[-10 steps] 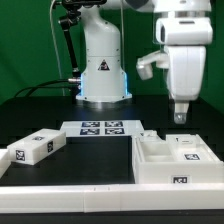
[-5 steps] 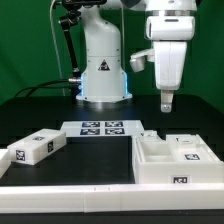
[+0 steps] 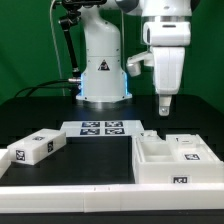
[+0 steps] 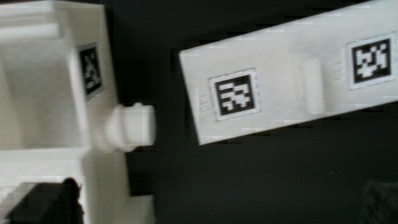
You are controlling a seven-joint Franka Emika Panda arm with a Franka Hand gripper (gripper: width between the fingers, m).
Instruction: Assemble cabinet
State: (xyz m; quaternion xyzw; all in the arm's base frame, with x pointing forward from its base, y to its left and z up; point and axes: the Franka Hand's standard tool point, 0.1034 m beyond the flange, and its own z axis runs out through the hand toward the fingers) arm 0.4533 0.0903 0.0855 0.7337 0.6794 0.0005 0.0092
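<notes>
Since a second ago the white robot arm (image 3: 168,50) has slid toward the exterior view's left and now hangs over the far corner of the large white plastic cabinet (image 3: 175,162) rather than above its middle. That cabinet sits on the black bench (image 3: 100,158). Its top is open and shows recessed compartments. One black-and-white tag is on its near wall and another lies in a recess; whether any loose piece lies in there cannot be told.

From the wrist, a cabinet wall (image 4: 54,90) carries a tag, and a round white peg (image 4: 134,125) sticks out from its side. The flat marker board (image 4: 285,85) lies just beyond the cabinet, with a dark strip of bare bench between them.

To the exterior view's left of the cabinet the bench is open as far as a small white tagged block (image 3: 35,147), well apart from the cabinet. Behind the cabinet stands the white robot base (image 3: 103,75).

Arm upright, wrist pointing straight down. The fingers (image 3: 165,104) hang well above the cabinet, released and spread, and they grasp nothing.
</notes>
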